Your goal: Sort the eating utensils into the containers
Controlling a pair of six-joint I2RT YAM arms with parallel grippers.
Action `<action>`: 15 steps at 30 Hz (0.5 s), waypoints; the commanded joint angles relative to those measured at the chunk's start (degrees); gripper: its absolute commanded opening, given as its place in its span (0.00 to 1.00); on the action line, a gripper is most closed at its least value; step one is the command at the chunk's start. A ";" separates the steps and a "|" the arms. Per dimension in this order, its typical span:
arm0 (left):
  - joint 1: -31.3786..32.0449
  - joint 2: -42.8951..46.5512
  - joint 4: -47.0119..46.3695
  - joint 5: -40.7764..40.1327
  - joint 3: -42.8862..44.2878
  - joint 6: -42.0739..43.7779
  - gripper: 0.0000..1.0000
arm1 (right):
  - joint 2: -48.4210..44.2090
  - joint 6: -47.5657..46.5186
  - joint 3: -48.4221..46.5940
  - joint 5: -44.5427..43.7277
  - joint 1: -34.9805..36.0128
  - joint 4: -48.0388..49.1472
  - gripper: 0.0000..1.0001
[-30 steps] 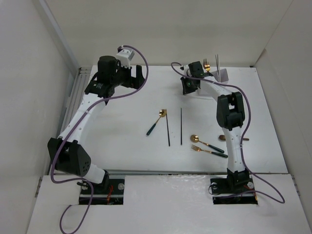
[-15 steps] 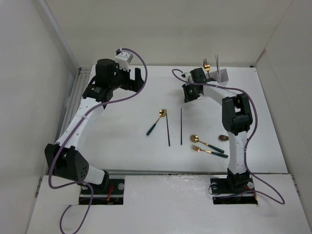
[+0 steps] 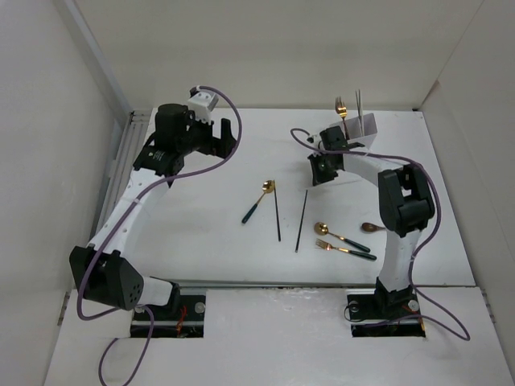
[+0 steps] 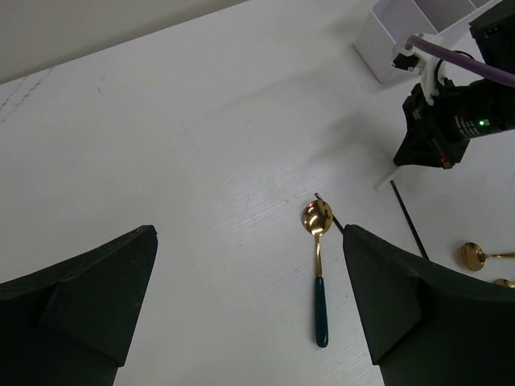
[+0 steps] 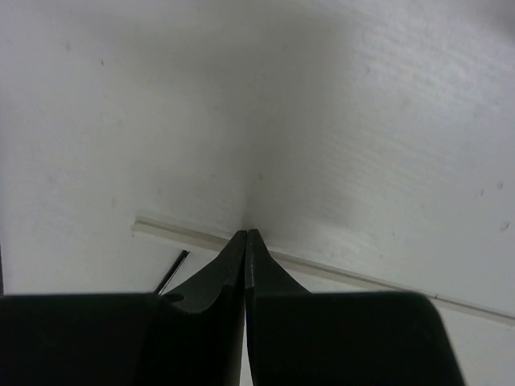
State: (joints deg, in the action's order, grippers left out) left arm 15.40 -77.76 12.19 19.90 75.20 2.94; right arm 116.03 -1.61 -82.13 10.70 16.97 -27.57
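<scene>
The white holder (image 3: pixel 368 125) stands at the back right with a gold fork (image 3: pixel 340 107) and silver chopsticks (image 3: pixel 358 102) upright in it; it also shows in the left wrist view (image 4: pixel 402 32). My right gripper (image 3: pixel 316 174) (image 5: pixel 245 233) is shut, tips down at the table. The top end of a dark chopstick (image 3: pixel 302 221) (image 5: pixel 173 272) lies just beside its left finger. A second dark chopstick (image 3: pixel 278 214) and a green-handled gold spoon (image 3: pixel 257 201) (image 4: pixel 319 249) lie mid-table. My left gripper (image 3: pixel 226 133) (image 4: pixel 249 241) is open and empty, high at the back left.
A gold spoon (image 3: pixel 334 234), a gold fork (image 3: pixel 344 248) and a brown spoon (image 3: pixel 372 227) lie at the front right by the right arm. A pale thin strip (image 5: pixel 338 269) lies on the table behind my right fingertips. Walls enclose the table.
The right gripper has moved a little right and toward the front. The chopstick beside it has slid forward and now lies tilted. The left gripper has shifted slightly.
</scene>
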 commanded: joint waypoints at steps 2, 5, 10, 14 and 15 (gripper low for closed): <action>0.25 3.14 -2.34 0.67 -1.19 0.93 1.00 | -5.01 1.61 5.56 -3.14 0.52 0.06 0.06; 0.25 3.66 -2.34 0.67 -1.72 1.45 1.00 | -8.09 4.76 7.50 -4.62 -0.62 2.52 0.14; 0.25 3.66 -2.87 0.67 -2.25 1.45 1.00 | -14.24 14.94 8.74 -9.81 -1.68 8.14 0.50; 0.25 3.66 -2.87 0.67 -2.78 2.59 1.00 | -17.93 33.88 8.22 -19.03 -2.21 7.37 0.56; 0.25 3.66 -2.87 0.67 -3.30 2.60 1.00 | -17.94 38.04 8.21 -21.92 -2.21 5.27 0.56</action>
State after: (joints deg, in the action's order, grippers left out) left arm 15.40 -76.14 11.73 19.88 72.88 4.34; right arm 100.84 20.03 -72.62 -2.02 15.29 -23.46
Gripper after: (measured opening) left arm 0.997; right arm 0.558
